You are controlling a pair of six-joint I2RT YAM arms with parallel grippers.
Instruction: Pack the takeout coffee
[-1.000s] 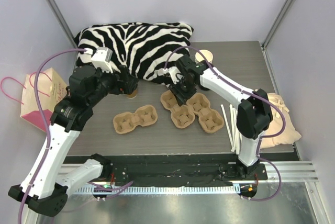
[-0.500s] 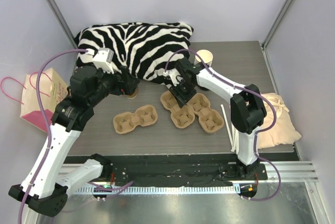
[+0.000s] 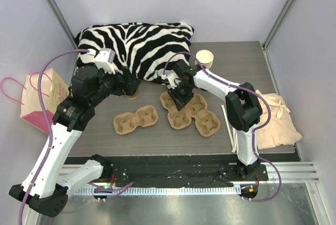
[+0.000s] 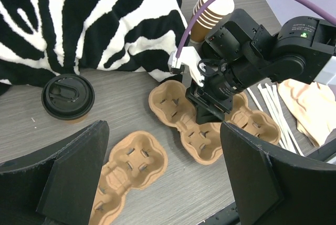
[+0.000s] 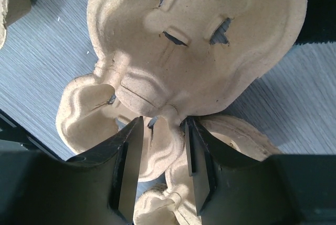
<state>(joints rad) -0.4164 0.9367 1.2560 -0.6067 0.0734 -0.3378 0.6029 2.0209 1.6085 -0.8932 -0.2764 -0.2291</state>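
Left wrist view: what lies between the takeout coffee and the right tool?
In the left wrist view, bare tabletop runs from the takeout coffee to the four-cup carrier; then that carrier's nearest well, up to the right tool part open at its middle.

Overhead plus two wrist views; common carrier (image 3: 182, 119)

Soft, even light falls from above, bright throughout. In the top view the arms throw only faint shadows on the table (image 3: 247, 62), and the metal sheet (image 3: 210, 209) at the near edge shines with reflections. The left wrist view bends at its edges; the left gripper (image 4: 164, 130) looms black and slightly soft, and the coffee (image 4: 67, 96) shows a dull sheen on its lid. In the right wrist view the tray (image 5: 210, 57) is sharp, its hollows shaded, and the right gripper (image 5: 163, 122) is dark.
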